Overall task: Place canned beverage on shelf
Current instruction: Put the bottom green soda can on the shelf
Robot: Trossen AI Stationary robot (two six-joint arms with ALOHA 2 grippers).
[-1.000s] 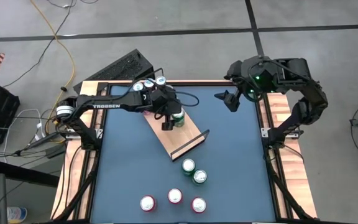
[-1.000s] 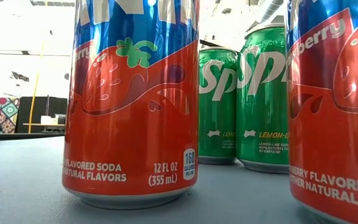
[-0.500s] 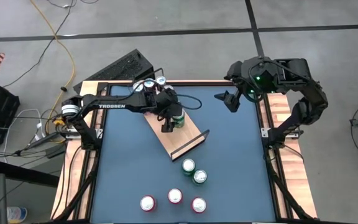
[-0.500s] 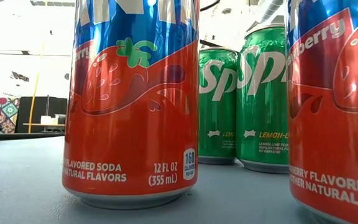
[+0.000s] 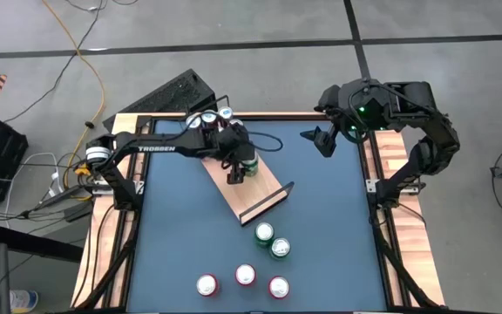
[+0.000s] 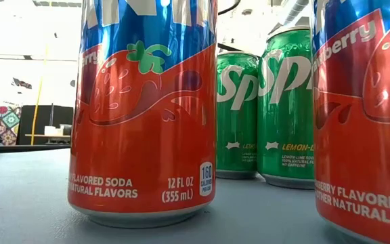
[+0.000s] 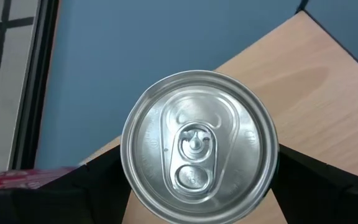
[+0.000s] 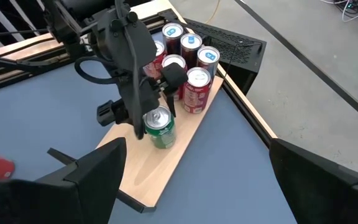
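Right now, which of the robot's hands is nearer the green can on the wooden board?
The left hand. Its fingers flank the green can on the board. The right hand waits open, well away, over the table's far right corner.

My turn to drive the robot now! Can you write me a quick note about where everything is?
Left gripper: straddling the green soda can standing on the light-wood shelf board; grip unclear.
Right gripper: open, empty, waiting at the table's far right.
Done: six red and blue-topped cans clustered at the shelf's far end.
Left: two green cans and three red cans on the blue table.
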